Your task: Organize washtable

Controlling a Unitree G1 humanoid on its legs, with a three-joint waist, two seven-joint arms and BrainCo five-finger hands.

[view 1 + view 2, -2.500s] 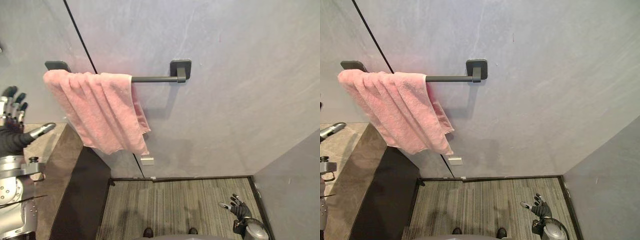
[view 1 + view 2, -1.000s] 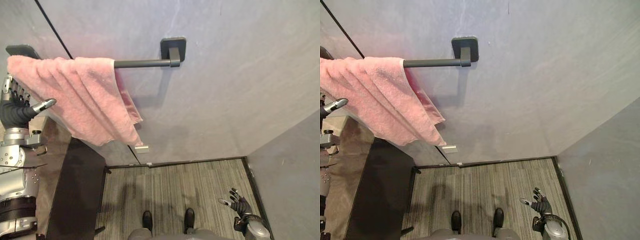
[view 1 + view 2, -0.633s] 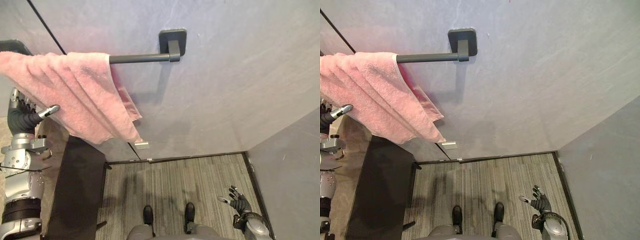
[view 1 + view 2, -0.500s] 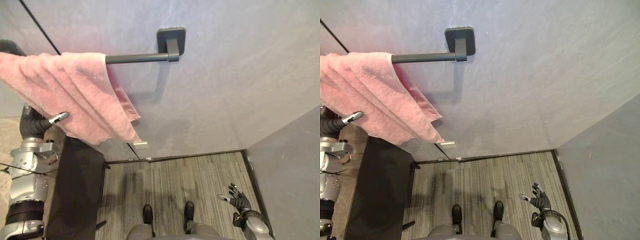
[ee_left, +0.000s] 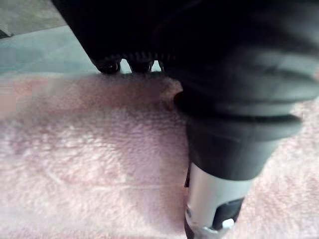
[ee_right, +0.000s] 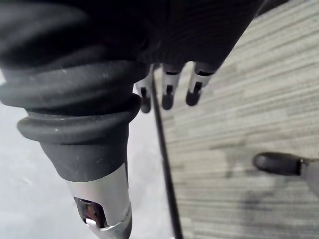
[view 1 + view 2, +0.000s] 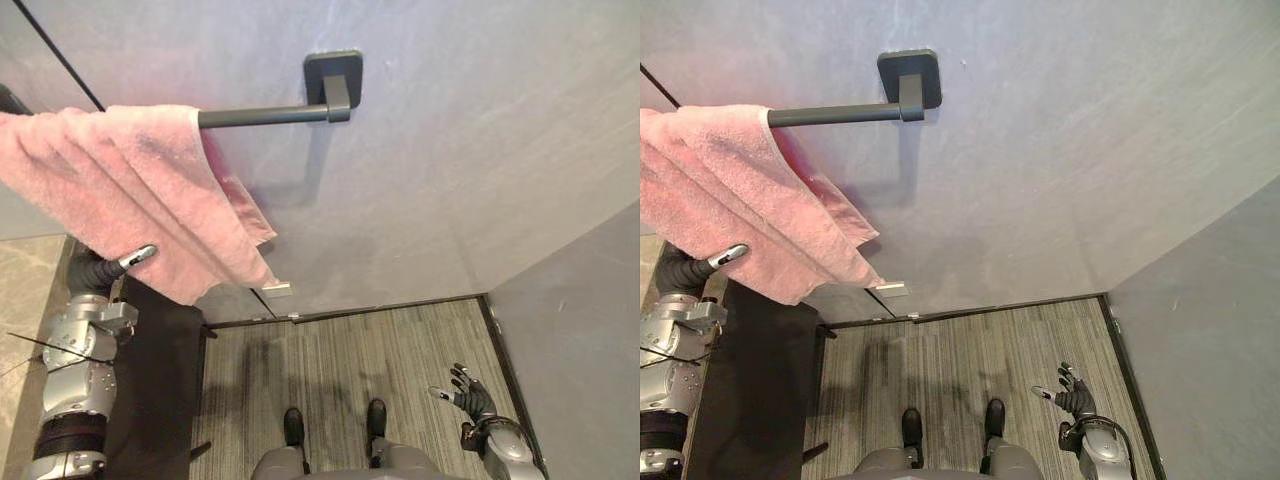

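Right hand (image 7: 468, 398): low at the robot's right above the striped carpet (image 7: 340, 350), fingers spread and relaxed, holding nothing. Left hand (image 7: 103, 269): beside the edge of the stone counter (image 7: 28, 295), at the lower hem of the pink towel (image 7: 130, 190). Its thumb (image 7: 138, 254) projects straight in front of the cloth. The fingers lie behind the pile, so whether they grasp it cannot be told. The towel hangs bunched over the left part of the dark towel bar (image 7: 265, 115). The bar's right end is bare up to its square mount (image 7: 333, 72) on the grey wall (image 7: 480, 150).
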